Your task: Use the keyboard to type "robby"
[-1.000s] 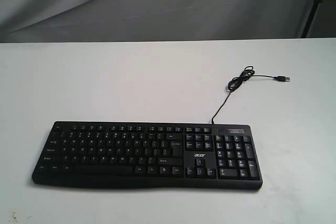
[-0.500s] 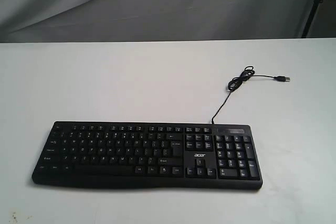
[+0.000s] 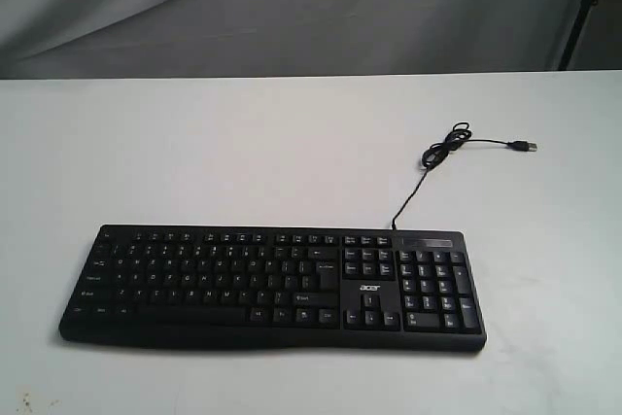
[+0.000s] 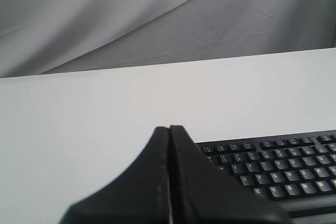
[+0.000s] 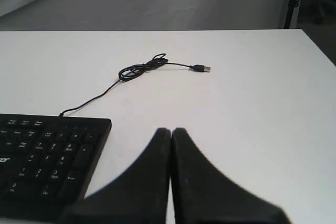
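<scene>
Plainly, the white table point(image 3: 292, 133) fills most of the scene, with a grey cloth backdrop point(image 3: 292, 7) hanging behind it. The keyboard point(image 3: 272, 284) lies flat on the table, and neither arm reaches into the exterior view.

The left gripper point(image 4: 169, 129) has its two fingers point(image 4: 147, 182) pressed flat together with nothing between them. The keyboard's letter-key end sits just ahead of its tips, close but untouched. The right gripper point(image 5: 171, 130) is likewise clamped together on nothing. The number-pad end lies near it, off to one side, with bare table straight ahead.

The thin cable point(image 3: 413, 191) leaves the keyboard's far edge, runs away from the right gripper and tangles into a small loop. It ends in a USB plug point(image 3: 526, 146) lying loose, well beyond that gripper.

No key sits under a fingertip, so the task looks to be at its very start. All five letters appear left to press, "r" first. The closed fingers form a blunt point that seems suited to pressing keys.
</scene>
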